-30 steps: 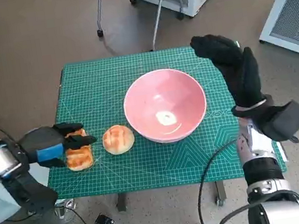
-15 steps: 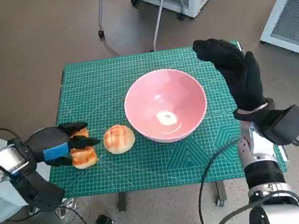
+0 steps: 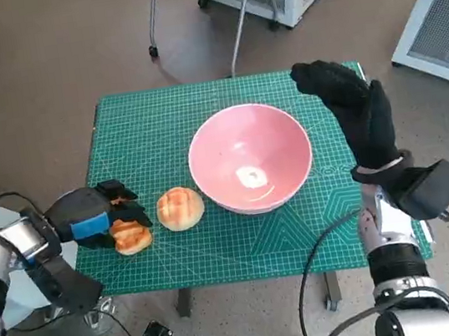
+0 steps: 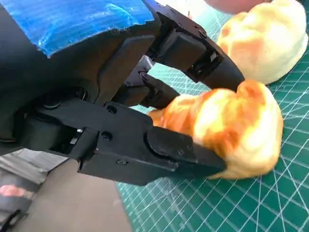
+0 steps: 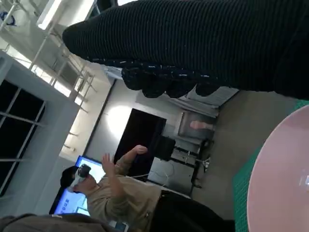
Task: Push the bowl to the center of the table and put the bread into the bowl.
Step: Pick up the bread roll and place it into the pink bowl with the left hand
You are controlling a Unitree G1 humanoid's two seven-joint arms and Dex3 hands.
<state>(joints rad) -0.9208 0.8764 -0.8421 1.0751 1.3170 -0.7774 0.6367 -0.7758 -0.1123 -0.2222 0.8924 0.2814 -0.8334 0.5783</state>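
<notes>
Head view, from where I stand: a small table topped with a green cutting mat (image 3: 159,127), and a pink bowl (image 3: 252,169) sitting a little right of its middle. Two pieces of bread lie at the near left. One round bun (image 3: 180,208) rests on the mat just left of the bowl, close to its rim but apart from it. The other bread piece (image 3: 131,235) sits further left, near the mat's near-left edge, and the left hand (image 3: 95,215) has its black fingers closed round it. Up close in the left wrist view, those fingers (image 4: 159,150) clamp the golden bread piece (image 4: 231,128) from both sides, its underside against the mat, the round bun (image 4: 265,41) just beyond it. Right of the bowl, the right hand (image 3: 355,110) is raised with its gloved fingers straight and together, holding nothing, beside the bowl's far right rim. Over in the right wrist view a person (image 5: 120,193) stands with arms lifted
</notes>
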